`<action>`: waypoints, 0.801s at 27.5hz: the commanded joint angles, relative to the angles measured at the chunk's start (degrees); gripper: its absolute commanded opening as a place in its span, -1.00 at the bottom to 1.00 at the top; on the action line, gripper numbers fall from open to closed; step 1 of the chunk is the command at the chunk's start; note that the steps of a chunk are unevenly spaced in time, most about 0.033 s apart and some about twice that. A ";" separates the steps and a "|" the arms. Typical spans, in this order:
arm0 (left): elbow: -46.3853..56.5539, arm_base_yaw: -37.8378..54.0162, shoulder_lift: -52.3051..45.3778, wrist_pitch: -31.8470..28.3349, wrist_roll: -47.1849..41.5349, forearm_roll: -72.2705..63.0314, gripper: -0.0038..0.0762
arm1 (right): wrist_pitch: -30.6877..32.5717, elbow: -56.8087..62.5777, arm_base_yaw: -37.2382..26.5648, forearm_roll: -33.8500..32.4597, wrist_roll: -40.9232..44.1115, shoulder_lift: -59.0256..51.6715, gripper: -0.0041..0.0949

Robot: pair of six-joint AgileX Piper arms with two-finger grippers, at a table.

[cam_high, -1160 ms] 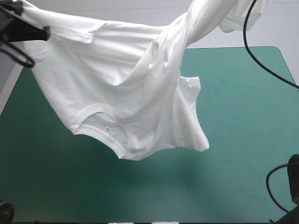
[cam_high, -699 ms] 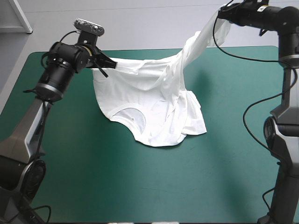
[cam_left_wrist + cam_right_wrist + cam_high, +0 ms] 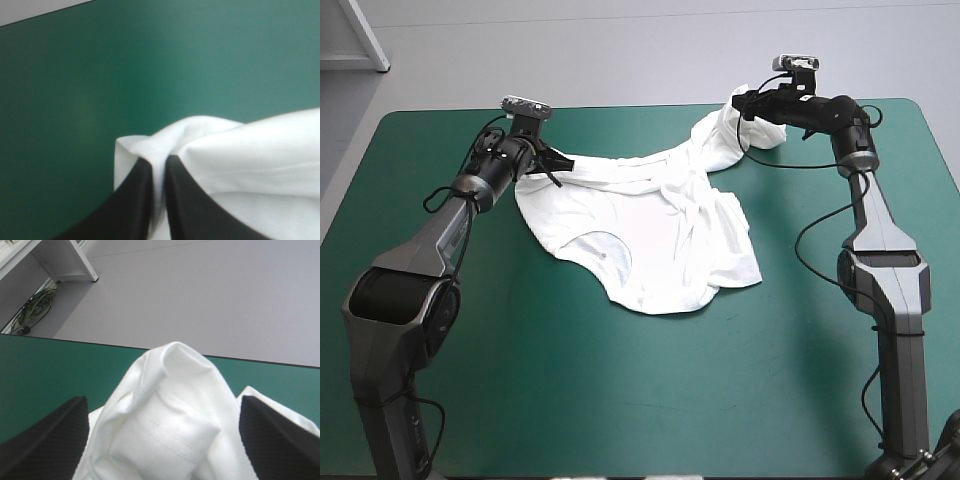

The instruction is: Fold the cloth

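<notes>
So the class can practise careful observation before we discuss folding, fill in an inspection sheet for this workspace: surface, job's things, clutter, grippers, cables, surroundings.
Surface: teal-green cover, lying flat.
Job's things: white T-shirt, rumpled, mostly resting on the cover, neck opening showing; not yet folded.
Clutter: nothing seen.
Grippers: left gripper, jaws shut on an edge of the T-shirt; right gripper, jaws open, with bunched T-shirt between them.
Cables: black ones along both arms; a bundle on the floor beyond the table.
Surroundings: grey floor beyond the table, with a white shelf unit at the left.
</notes>
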 commanded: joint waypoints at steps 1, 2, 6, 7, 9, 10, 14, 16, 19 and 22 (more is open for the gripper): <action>-1.60 1.35 -3.50 -5.39 -0.62 0.63 -0.22 | -1.14 -1.76 -0.35 -0.77 1.30 -5.72 0.71; -1.90 1.78 -3.50 -5.29 -0.73 0.64 0.01 | 0.05 -1.76 -0.35 -1.74 1.30 -6.07 0.69; -5.65 2.12 -4.13 2.52 1.16 0.64 0.82 | 12.28 -1.98 -0.42 -8.43 5.00 -10.31 0.65; -7.71 1.63 -5.14 7.04 2.15 0.64 0.81 | 17.32 -2.03 -0.42 -10.35 8.57 -12.20 0.61; -9.53 0.58 -7.20 12.70 4.36 0.64 0.81 | 24.04 -2.76 -0.42 -11.79 15.02 -14.55 0.50; -10.03 0.06 -8.24 14.76 5.15 0.64 0.81 | 26.60 -3.03 -0.42 -11.79 15.04 -15.62 0.43; -10.65 -1.88 -14.00 23.41 7.48 0.85 0.81 | 26.71 -2.76 0.06 -12.10 20.68 -20.18 0.22; -10.65 -2.18 -16.06 27.21 7.74 0.69 0.81 | 26.71 -2.76 0.63 -11.97 21.80 -22.27 0.22; -10.65 -2.18 -18.33 34.79 8.32 -0.58 0.81 | 26.71 -0.53 1.42 -12.23 22.39 -26.63 0.22; -10.40 -2.18 -19.85 40.67 12.02 -2.76 0.77 | 26.71 6.14 2.53 -14.99 21.96 -32.35 0.22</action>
